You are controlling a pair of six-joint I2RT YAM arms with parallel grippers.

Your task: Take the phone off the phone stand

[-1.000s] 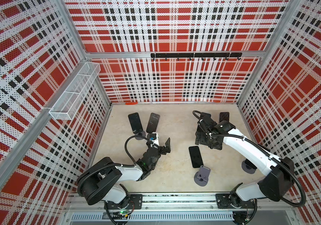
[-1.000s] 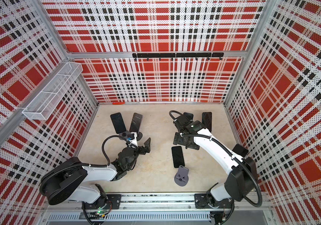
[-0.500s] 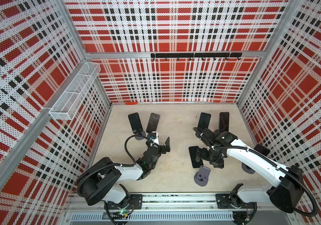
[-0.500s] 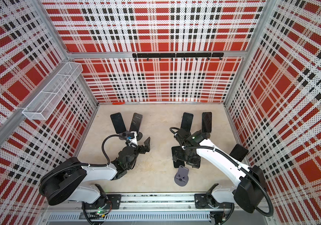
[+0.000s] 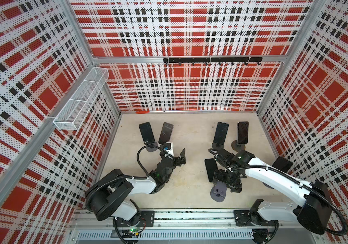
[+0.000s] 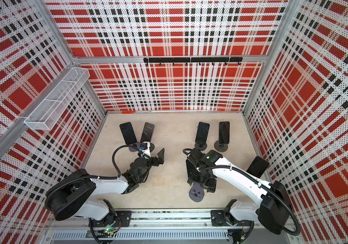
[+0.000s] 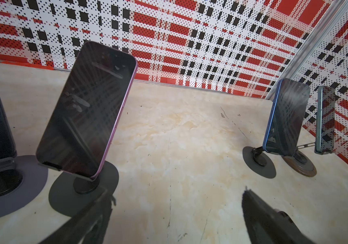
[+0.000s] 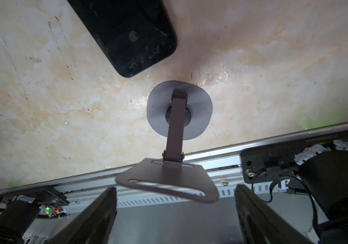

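Right gripper (image 8: pixel 175 188) open around empty phone stand (image 8: pixel 199 109); left gripper (image 7: pixel 176 189) wide open

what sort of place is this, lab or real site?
Probably a lab robot cell: plaid perforated panels enclose a beige tabletop, two arms sit on a front rail, phones on stands as props.

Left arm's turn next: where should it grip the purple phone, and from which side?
Likely across the long edges of the purple phone, above mid-height, open left gripper coming from the screen side. It leans back on its stand, screen facing that gripper, both edges bare.
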